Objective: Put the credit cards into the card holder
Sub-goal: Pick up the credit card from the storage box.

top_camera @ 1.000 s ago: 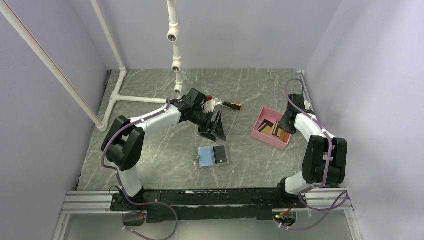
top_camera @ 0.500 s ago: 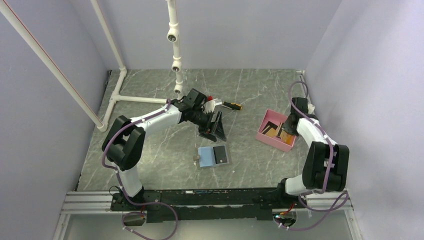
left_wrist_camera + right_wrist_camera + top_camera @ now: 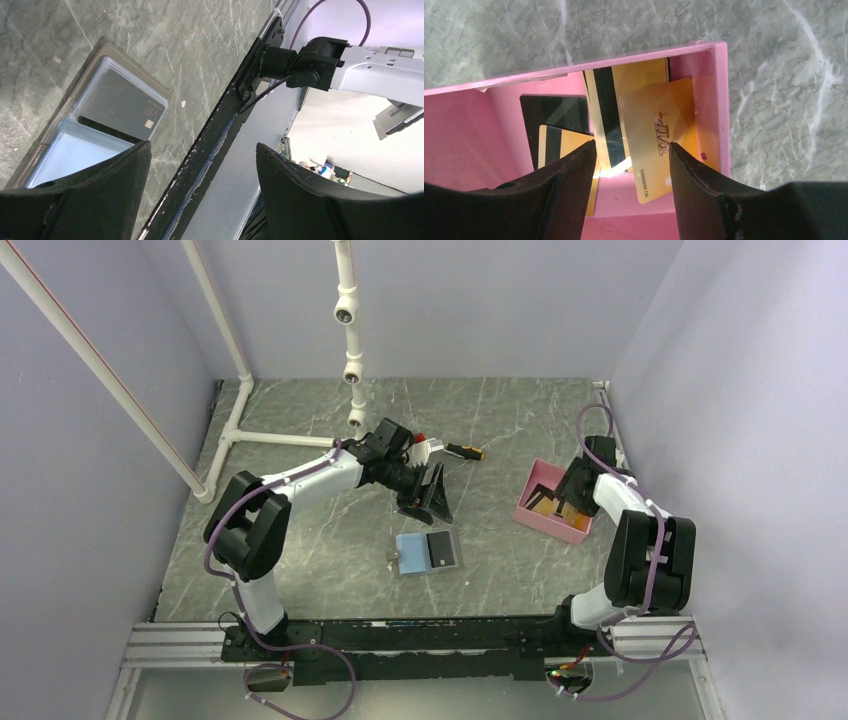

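The card holder [image 3: 428, 552] lies open on the marble table, light blue inside, with a black VIP card [image 3: 122, 104] in its pocket [image 3: 100, 115]. My left gripper [image 3: 432, 508] hovers just beyond it, open and empty [image 3: 202, 150]. Several credit cards lie in the pink tray [image 3: 530, 517]: a gold VIP card [image 3: 659, 130] leaning at the right wall, a gold card with a black stripe [image 3: 609, 110], a black card [image 3: 554, 112], another striped gold one [image 3: 559, 145]. My right gripper [image 3: 631, 145] hangs open above them, holding nothing [image 3: 563, 502].
A screwdriver with an orange and black handle [image 3: 462, 451] lies behind the left gripper. White pipe framing [image 3: 280, 437] runs along the back left. The pink tray's walls [image 3: 721, 100] close in around the right fingers. The enclosure's right wall is near the right arm.
The right gripper's jaws closed, then spread open again over the cards. The pink tray shifted slightly to the right. The left arm stayed still.
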Robot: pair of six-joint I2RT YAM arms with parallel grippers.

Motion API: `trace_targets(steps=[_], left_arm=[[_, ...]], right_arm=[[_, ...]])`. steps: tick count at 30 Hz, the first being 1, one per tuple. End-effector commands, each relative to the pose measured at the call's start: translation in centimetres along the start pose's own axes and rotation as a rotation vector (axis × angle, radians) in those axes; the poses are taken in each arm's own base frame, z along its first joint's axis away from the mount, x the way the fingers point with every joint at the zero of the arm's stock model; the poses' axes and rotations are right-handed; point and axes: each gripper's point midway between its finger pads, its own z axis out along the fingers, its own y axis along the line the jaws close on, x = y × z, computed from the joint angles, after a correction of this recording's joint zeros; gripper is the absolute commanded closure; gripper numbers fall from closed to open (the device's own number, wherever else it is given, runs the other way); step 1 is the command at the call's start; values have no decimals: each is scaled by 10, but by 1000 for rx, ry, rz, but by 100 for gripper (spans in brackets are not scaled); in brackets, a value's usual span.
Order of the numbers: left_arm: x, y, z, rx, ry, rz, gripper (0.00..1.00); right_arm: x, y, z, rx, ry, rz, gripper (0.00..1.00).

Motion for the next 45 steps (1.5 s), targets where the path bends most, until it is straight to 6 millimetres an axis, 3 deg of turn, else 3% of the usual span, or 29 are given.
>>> trace_targets(steps=[1, 4, 6, 14, 17, 20, 23, 26, 31, 34, 37, 41, 45], left_arm=[[-1, -12, -5, 42, -11, 45, 18], [-1, -12, -4, 42, -6, 46, 18], [-1, -12, -5, 41, -7, 50, 18], [0, -13, -6, 40, -8, 51, 18], [0, -14, -7, 37, -10, 52, 18], [-1, -16, -8, 44, -13, 55, 18], [-1, -18, -9, 44, -11, 60, 18], [-2, -23, -14, 37, -17, 72, 18], [6, -34, -31, 32, -33, 124, 17], [15, -37, -40, 27, -23, 151, 17], [21, -33, -45, 21, -27, 171, 16], [14, -21, -48, 0, -21, 176, 14], [13, -2, -52, -120, -40, 174, 11]], right_arm=[[-19, 5, 4, 2, -36, -5, 43], [-18, -7, 7, 84, -27, -4, 56], [-17, -12, 7, 118, -31, -7, 60], [-25, -12, -5, 222, -99, -80, 88], [-25, -7, -8, 205, -104, -83, 93], [-21, 11, -8, 95, -85, -76, 86], [-20, 18, -3, 29, -63, -51, 54], [-13, 31, 3, -48, -28, -66, 36], [4, 53, 9, -188, 29, -84, 19], [13, 73, 11, -310, 70, -117, 15], [9, 77, 4, -322, 53, -130, 13], [-8, 60, -20, -232, -33, -90, 8], [-11, 34, -31, -106, -46, -65, 6]])
